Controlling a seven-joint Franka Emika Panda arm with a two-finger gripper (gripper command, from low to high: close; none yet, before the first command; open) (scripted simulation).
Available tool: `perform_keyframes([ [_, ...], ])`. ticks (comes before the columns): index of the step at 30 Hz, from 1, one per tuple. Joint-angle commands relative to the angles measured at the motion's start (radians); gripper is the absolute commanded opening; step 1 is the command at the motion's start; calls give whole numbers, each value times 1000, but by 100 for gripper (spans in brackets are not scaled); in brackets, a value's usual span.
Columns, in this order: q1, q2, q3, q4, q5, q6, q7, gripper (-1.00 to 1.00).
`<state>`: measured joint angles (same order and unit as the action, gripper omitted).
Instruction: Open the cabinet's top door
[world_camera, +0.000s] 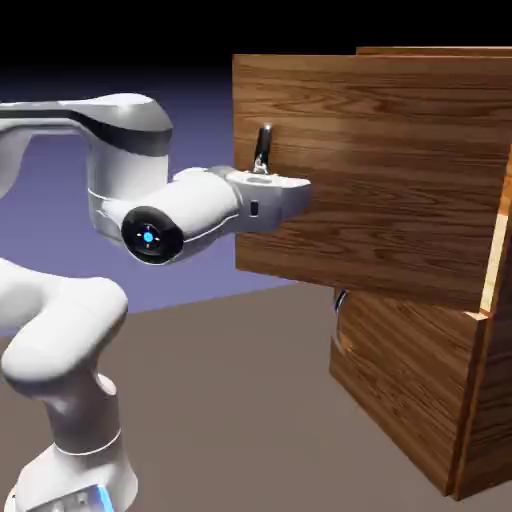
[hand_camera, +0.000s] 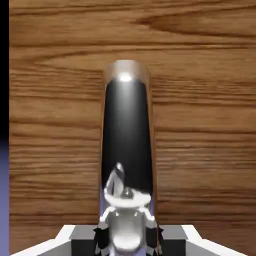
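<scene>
Robot arm and cabinet, as seen from the floor of the room. In the exterior view, the cabinet (world_camera: 486, 400) fills the side from 1 to 5 o'clock, and the white arm (world_camera: 75, 320) stands from 7 to 10 o'clock. The top door (world_camera: 390, 170), a broad wood-grain panel, lies mainly between 12 and 3 o'clock. It stands open, swung out from the cabinet body, its free edge towards 9 o'clock and its lower edge overhanging the lower door (world_camera: 405, 365) at about 4 o'clock. The small curved handle of that lower panel (world_camera: 340, 312) shows just beneath the overhang.

The upper handle (world_camera: 264, 145), a dark bar with bright metal at its end, sits near the top door's free edge, at 12 o'clock in the exterior view. The gripper (hand_camera: 127, 241) is at this handle. In the hand view, the bar extends from 12 o'clock of centre down to 6 o'clock, where its bright metal end lies between the two fingertips (hand_camera: 86, 241); the pincer is closed, pinching the handle. Wood grain fills most of the background, with a narrow blue-violet strip of backdrop (hand_camera: 4, 200) near 8 o'clock.
</scene>
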<state>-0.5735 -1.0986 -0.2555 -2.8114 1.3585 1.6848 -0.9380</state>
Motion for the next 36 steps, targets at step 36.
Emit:
perform_keyframes([
  [36, 893, 923, -1273, 915, -449, -1069, -412, -100],
])
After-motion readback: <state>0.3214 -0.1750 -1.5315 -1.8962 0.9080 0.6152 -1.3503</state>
